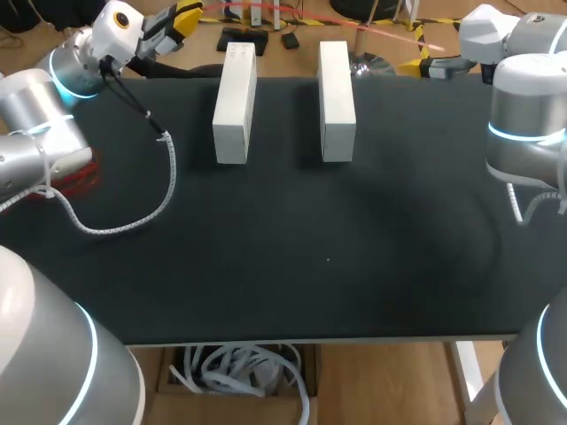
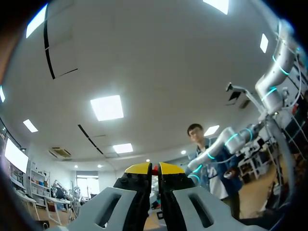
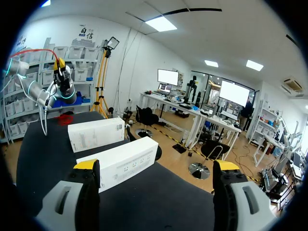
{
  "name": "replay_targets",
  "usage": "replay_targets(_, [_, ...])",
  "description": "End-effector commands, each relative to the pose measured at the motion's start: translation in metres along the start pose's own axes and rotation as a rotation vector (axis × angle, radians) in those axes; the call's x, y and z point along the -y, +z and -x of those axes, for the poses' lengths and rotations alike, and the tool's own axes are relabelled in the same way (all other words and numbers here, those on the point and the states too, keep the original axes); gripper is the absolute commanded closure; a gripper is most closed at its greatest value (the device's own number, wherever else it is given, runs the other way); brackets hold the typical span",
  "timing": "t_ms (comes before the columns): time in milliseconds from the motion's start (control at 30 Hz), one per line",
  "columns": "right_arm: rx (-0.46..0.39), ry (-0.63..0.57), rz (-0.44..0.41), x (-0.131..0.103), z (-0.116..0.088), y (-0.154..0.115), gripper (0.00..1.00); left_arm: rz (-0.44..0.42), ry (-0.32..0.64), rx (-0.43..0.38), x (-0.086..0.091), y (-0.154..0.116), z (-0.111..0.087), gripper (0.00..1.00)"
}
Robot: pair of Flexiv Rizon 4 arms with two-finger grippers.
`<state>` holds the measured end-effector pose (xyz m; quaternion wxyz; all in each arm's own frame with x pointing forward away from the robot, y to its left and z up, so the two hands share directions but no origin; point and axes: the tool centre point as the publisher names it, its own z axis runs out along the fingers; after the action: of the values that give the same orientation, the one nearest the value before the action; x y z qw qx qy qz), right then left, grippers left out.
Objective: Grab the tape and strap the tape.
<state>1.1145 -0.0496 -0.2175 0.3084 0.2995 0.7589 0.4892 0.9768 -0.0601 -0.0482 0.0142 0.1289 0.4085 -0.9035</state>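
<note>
A red roll of tape lies at the table's left edge, half hidden behind my left arm; the right wrist view shows the tape far off, at the foot of that arm. My left gripper is raised beyond the table's back left corner. In its own view the left gripper points up at the ceiling, its yellow tips pressed together on a strip of red tape. My right gripper hangs past the back right edge. In its own view the right gripper stands wide open and empty, facing across the table.
Two long white boxes lie side by side at the back middle of the black table. The nearer box is just ahead of the right gripper. A white wrapped cable from the left arm loops over the table's left part.
</note>
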Motion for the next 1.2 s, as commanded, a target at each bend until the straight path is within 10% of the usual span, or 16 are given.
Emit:
replay_targets(33, [-0.001, 0.0, -0.002, 0.0, 0.0, 0.0, 0.0, -0.002, 0.0, -0.003, -0.001, -0.001, 0.001, 1.0])
replay_targets(567, [0.197, 0.444, 0.136, 0.02, -0.056, -0.042, 0.0, -0.002, 0.0, -0.003, -0.001, -0.001, 0.001, 1.0])
replay_targets(1200, [0.266, 0.692, 0.173, 0.007, -0.166, -0.077, 0.0, -0.002, 0.0, -0.003, -0.001, -0.001, 0.001, 1.0])
